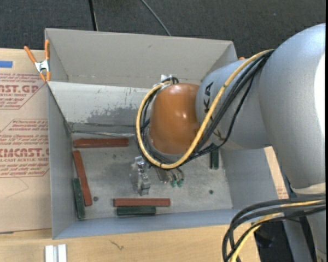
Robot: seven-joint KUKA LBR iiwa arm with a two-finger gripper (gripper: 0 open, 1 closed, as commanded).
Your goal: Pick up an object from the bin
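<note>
Supervisor: Status, please, biggest thing first.

Operator: Biggest is the arm (pixel 262 108), reaching in from my right and covering much of the grey bin (pixel 136 53). Its orange wrist cover (pixel 172 119) sits over the middle of the floor. Below that cover the end effector (pixel 144 188) hangs over bare floor, pointing down, with nothing in it that I can see. Wide or narrow, I cannot tell from this angle.

Supervisor: What lies closest to it?

Operator: A long red-brown bar (pixel 141 202) by the near wall. It lies just toward me from the end effector and apart from it, with its long axis running left to right across my view. A dark green bar (pixel 135 211) lies parallel alongside it, closer still to the wall. Whether the two touch I cannot say.

Supervisor: And the rest?

Operator: A back brown bar (pixel 101 143) lies left to right at the far left of the floor. A left-wall brown bar (pixel 82 176) and a left-wall green bar (pixel 77 198) run front to back, well apart from the end effector. A small green piece (pixel 214 160) sits at the right, close under the arm.

Supervisor: So, the move?

Operator: My judgement is a short shift toward the near wall, then down, closing across the red-brown bar's narrow width. The green neighbour crowds one side, so I'd worry about catching both.
</note>
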